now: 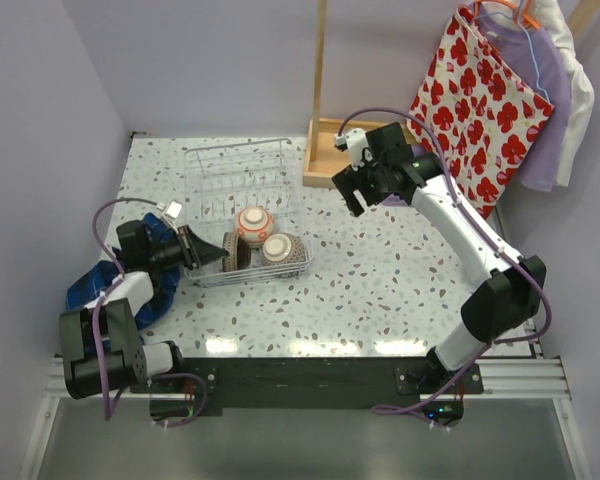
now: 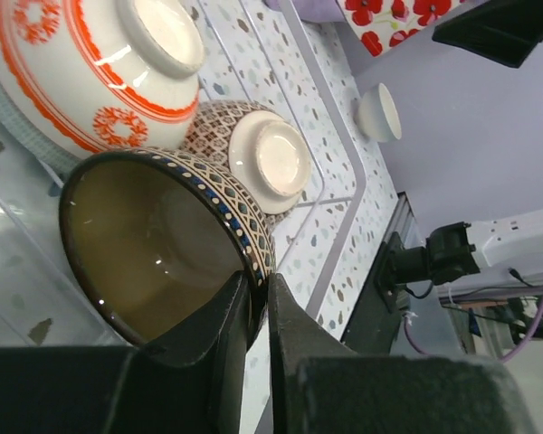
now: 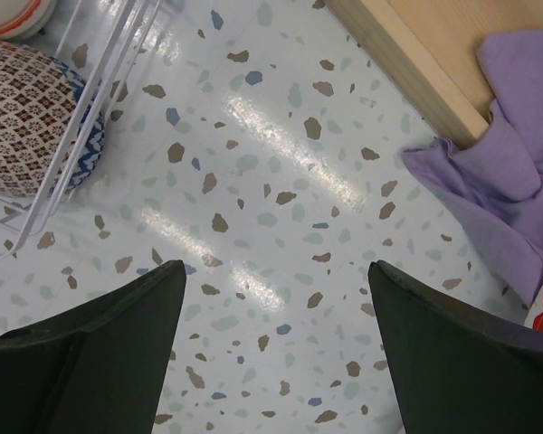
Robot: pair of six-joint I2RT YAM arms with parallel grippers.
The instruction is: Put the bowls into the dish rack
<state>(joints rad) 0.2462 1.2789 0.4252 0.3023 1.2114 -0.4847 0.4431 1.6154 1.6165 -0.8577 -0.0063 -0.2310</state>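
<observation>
The clear dish rack [image 1: 235, 152] stands left of the table's middle. In its near end lie a red-patterned bowl [image 1: 253, 224] and a brown net-patterned bowl [image 1: 283, 250], both bottom up. Beside them a brown glazed bowl [image 2: 154, 240] with a patterned rim stands on edge. My left gripper [image 2: 258, 291] is shut on its rim, one finger inside and one outside. A white bowl [image 2: 380, 111] sits on the table beyond the rack. My right gripper [image 3: 276, 298] hangs wide open over bare table right of the rack, holding nothing.
A shallow wooden box [image 1: 325, 150] sits at the back, with purple cloth [image 3: 507, 181] spilling next to it. A red-flowered bag [image 1: 485, 105] and clothes hang at the back right. A blue cloth [image 1: 90, 285] lies under my left arm.
</observation>
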